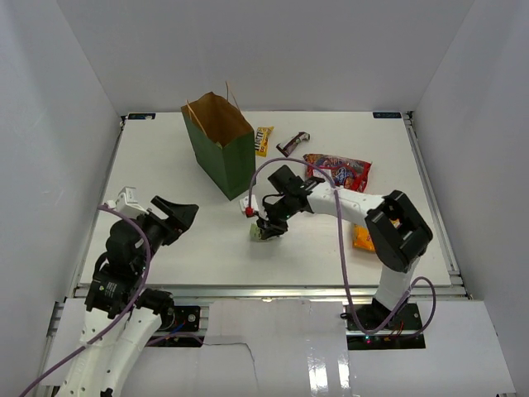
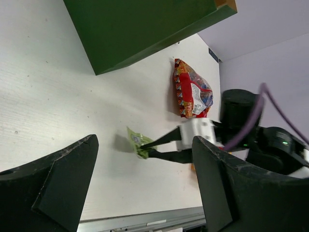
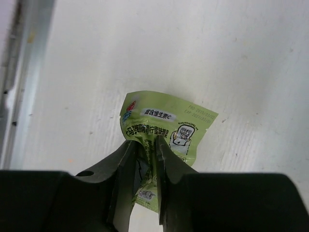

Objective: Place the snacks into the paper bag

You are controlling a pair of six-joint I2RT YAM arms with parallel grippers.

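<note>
The dark green paper bag [image 1: 218, 153] stands open at the table's back left; its side shows in the left wrist view [image 2: 140, 29]. My right gripper [image 1: 264, 225] is shut on a small green packet [image 3: 166, 126], pinching it just above the table in front of the bag; the packet also shows in the top view [image 1: 261, 233] and the left wrist view [image 2: 137, 142]. The large red bag [image 1: 339, 170] lies to the right, also in the left wrist view [image 2: 191, 94]. A yellow packet [image 1: 263, 140] and a dark brown bar [image 1: 293, 144] lie behind. My left gripper [image 1: 175, 217] is open and empty.
An orange bag [image 1: 362, 238] lies partly hidden under the right arm. A small pink and white block by the bag's front corner is part of my right gripper. The table's metal front edge [image 2: 145, 222] runs close below the left gripper.
</note>
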